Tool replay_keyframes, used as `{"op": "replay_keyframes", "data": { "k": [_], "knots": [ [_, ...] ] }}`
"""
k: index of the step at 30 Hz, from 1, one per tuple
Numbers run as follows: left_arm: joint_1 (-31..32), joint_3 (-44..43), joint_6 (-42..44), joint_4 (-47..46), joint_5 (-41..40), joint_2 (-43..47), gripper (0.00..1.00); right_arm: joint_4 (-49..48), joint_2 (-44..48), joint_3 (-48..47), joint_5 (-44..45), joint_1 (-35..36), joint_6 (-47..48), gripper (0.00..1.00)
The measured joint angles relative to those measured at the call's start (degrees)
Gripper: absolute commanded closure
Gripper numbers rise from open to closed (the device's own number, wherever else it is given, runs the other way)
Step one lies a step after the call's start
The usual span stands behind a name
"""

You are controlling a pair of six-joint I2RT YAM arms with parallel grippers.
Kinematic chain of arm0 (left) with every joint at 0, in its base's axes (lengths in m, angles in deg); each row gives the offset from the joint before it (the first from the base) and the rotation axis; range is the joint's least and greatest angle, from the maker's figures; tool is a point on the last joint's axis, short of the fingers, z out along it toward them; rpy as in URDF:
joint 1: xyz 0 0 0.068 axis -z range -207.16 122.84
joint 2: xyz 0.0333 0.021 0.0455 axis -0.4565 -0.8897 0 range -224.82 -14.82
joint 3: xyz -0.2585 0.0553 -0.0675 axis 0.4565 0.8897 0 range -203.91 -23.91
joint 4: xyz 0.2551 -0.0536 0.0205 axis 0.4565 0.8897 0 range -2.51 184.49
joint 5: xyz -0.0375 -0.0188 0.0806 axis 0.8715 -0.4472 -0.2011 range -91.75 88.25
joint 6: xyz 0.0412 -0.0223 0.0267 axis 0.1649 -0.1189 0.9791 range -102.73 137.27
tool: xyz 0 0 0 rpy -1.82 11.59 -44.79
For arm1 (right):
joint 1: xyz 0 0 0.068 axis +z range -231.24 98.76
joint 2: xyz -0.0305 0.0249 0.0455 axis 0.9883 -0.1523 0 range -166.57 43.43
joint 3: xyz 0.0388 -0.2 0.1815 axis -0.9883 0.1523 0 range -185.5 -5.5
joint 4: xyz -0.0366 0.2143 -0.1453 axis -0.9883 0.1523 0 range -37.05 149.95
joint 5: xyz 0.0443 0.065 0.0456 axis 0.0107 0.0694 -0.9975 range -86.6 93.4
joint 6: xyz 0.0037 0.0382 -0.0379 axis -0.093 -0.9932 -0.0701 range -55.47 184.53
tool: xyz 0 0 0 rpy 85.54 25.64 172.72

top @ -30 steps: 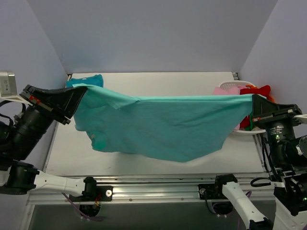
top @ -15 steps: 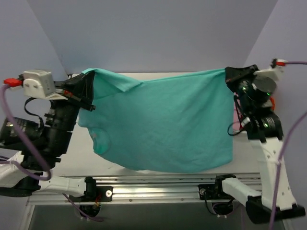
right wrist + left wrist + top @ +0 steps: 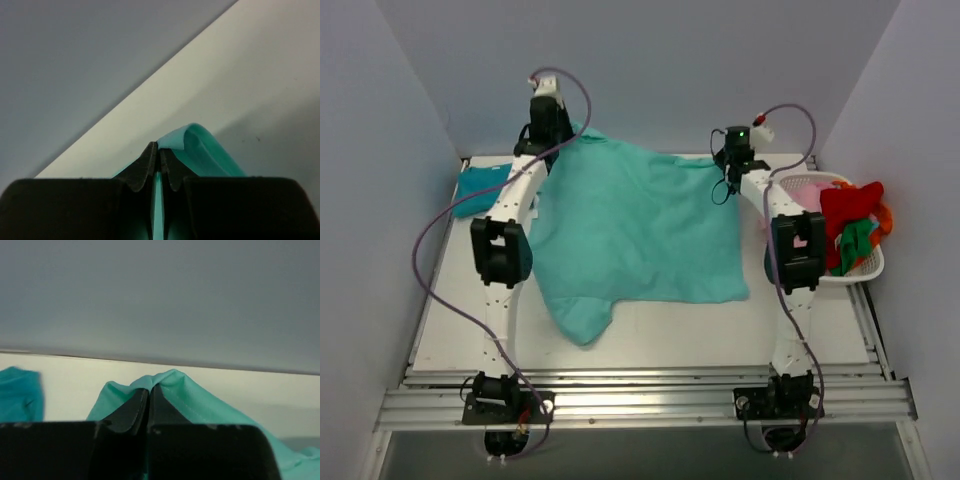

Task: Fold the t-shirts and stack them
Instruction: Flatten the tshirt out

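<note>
- While both arms stretch out toward the far wall, the light tee (image 3: 640, 230) lies spread over the middle of the bench (image 3: 670, 335), front up and mostly flat.
- At the tee's far left corner the left jaws are pressed together on the cloth. From the left wrist the turquoise rises to a small peak right at their tips.
- At the far right corner the right jaws are also closed, pinching the hem, and a fold of cloth curls over beside their tips.
- One sleeve of the light tee trails toward the near left, well past the straight near edge.
- Off at the far left of the bench sits the darker tee (image 3: 480, 188), folded small, on the left of the left arm (image 3: 502, 250).
- Against the right edge stands a white basket (image 3: 868, 268) with pink, red, green and orange clothes heaped in it, and the right arm (image 3: 798, 250) runs just beside it.
</note>
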State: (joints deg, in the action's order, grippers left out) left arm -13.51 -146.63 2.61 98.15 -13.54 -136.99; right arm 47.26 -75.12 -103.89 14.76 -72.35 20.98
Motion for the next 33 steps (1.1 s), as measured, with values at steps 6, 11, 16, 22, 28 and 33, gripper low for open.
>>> {"op": "replay_keyframes", "data": {
  "k": [6, 11, 16, 22, 28, 33],
  "knots": [
    [-8.9, -46.3, -10.7, 3.6, 16.9, -53.0, 0.06, 5.4, -29.9, -28.0, 3.5, -0.9, 1.5, 0.00],
    [-13.0, -19.5, -16.0, -2.5, 20.2, -35.4, 0.06, 6.5, -31.6, -33.0, 5.7, -1.2, 3.1, 0.00],
    [-12.3, -14.2, -16.6, -4.1, 20.8, -25.0, 0.06, 5.0, -18.3, -17.6, 6.8, -1.3, 3.3, 0.00],
    [-9.2, -2.9, -13.9, -4.4, 17.4, -7.5, 0.06, 3.5, -3.9, -7.6, 9.4, -0.9, 4.2, 0.00],
    [-3.8, 21.1, -12.5, -4.3, 6.9, 12.7, 0.06, 2.4, 12.0, 9.2, 12.4, 0.7, 3.0, 0.00],
    [1.0, 46.8, -18.6, -5.0, 1.4, 24.5, 0.06, 0.5, 21.7, 28.5, 11.5, 1.0, -0.4, 0.00]
  ]
}}
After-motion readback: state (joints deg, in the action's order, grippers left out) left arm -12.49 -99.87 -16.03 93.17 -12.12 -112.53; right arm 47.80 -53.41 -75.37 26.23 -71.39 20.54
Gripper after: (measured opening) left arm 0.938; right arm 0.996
